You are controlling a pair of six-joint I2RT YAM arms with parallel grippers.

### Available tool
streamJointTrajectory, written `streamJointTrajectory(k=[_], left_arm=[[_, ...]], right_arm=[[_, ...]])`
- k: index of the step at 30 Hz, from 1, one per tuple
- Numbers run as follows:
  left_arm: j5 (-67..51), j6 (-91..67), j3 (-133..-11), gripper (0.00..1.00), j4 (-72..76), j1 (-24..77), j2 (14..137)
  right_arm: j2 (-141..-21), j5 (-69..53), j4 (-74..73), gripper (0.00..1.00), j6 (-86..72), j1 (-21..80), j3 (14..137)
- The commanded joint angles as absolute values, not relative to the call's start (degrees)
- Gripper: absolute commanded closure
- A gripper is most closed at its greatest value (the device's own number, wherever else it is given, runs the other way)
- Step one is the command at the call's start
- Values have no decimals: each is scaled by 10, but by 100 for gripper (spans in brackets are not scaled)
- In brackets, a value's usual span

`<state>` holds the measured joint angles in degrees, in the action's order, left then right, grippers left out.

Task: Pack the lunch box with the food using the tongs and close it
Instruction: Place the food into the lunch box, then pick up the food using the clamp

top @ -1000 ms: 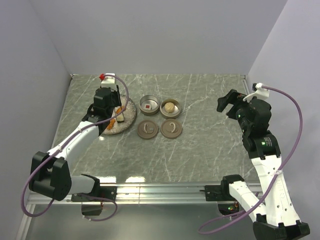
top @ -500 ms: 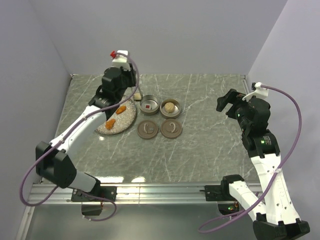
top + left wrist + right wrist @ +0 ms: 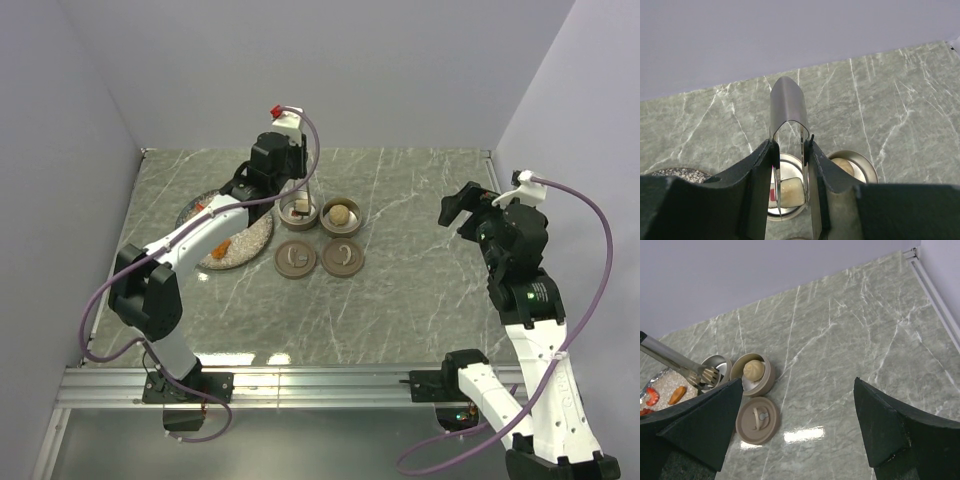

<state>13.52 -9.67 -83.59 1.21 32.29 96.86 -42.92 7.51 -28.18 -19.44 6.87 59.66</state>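
Left fingers [image 3: 759, 180] pinch the tongs [image 3: 786, 100] across both arms, bend end up, tips down inside the far-left tin [image 3: 718, 361]. I see a pale food piece [image 3: 790, 190] between the tips, in that tin; cannot tell if it rests on the bottom. Far-right tin [image 3: 765, 382] holds a tan bun [image 3: 753, 369]. Two lids [image 3: 296, 259] lie just near of the tins. Orange pieces [image 3: 676, 394] and a red one [image 3: 652, 395] sit on the speckled plate [image 3: 252, 236], left on the worktop [image 3: 420, 265]. Right fingers [image 3: 705, 422] spread wide, holding nothing, above the worktop's right side
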Motion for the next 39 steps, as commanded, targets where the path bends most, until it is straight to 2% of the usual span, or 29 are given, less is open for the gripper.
streamJointTrajectory(k=[1, 11, 13, 16, 21, 30, 39], left_arm=[[143, -93, -865, 77, 47, 323, 962], [152, -84, -880, 75, 46, 323, 984], [153, -84, -877, 72, 47, 323, 983], [155, -83, -877, 60, 49, 323, 981], [155, -79, -879, 54, 54, 323, 979], [171, -71, -880, 55, 62, 323, 960], [225, -56, -808, 55, 63, 298, 860]], right_arm=[[-421, 88, -272, 2, -189, 71, 595], [-433, 88, -269, 2, -185, 71, 602], [-434, 88, -269, 2, -185, 71, 600], [-433, 87, -266, 1, -187, 71, 599], [-436, 84, -266, 1, -188, 69, 599], [-430, 85, -267, 1, -188, 70, 599], [-431, 72, -258, 1, -194, 70, 595]])
